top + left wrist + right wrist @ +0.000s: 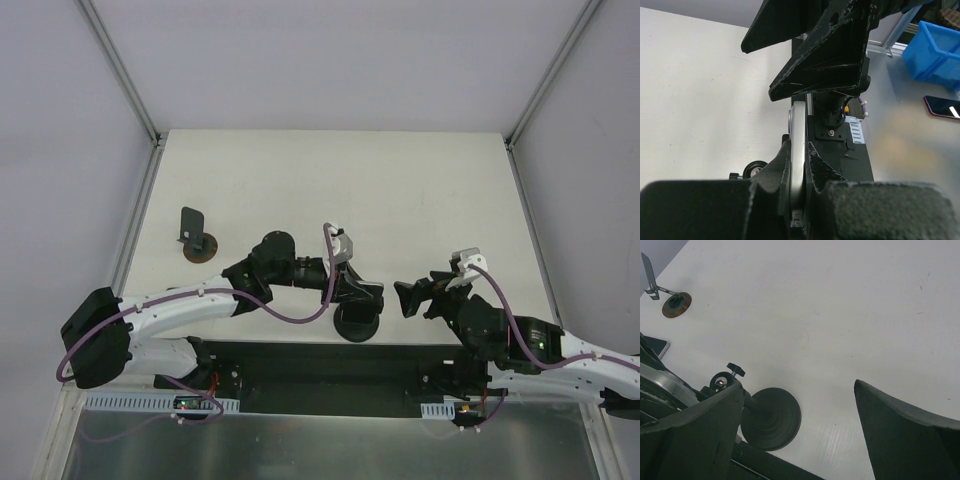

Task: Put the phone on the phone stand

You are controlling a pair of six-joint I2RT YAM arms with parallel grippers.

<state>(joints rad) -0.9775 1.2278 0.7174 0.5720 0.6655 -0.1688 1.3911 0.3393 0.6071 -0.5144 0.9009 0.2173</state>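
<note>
So this one looks about halfway, maybe a bit past. The phone (798, 150) is off the tabletop (400, 190), pinched edge-on between the left fingers (774, 175), which are clamped on its silver rim right by the black round-based phone stand (357, 325) near the front middle. Whether it's actually sitting in the cradle, can't tell, since the arm hides that bit. The right fingers (900, 425) are spread wide with nothing in them, just beside the stand. A second little stand with a brown base (197, 240) sits well off to the left. What's left, by the look of it, is to seat the phone, let go and back away.
</note>
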